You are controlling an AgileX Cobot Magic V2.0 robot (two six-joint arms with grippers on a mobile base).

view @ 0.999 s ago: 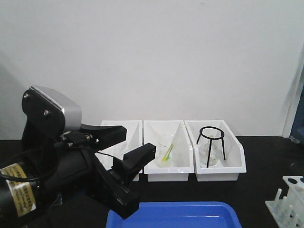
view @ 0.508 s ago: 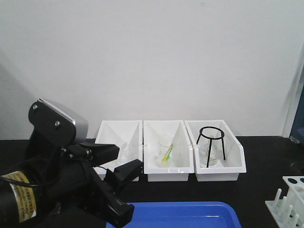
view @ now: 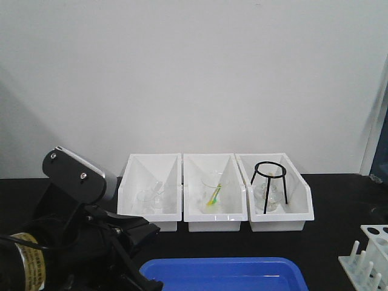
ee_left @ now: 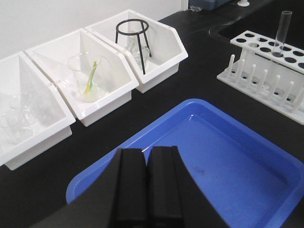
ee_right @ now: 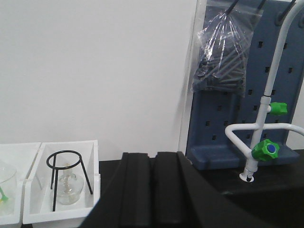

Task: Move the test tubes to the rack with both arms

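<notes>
Left tool [ee_left: 147, 187] is seen pressed together, empty, above the blue tray [ee_left: 247, 156]. Right tool [ee_right: 151, 190] likewise together. One test tube [ee_left: 281, 34] stands upright in the rack [ee_left: 266, 71], beside the tray.

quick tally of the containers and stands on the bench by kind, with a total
white bins: 3
blue tray: 1
white rack: 1
test tube standing in rack: 1
black wire tripod: 1
total: 7
</notes>
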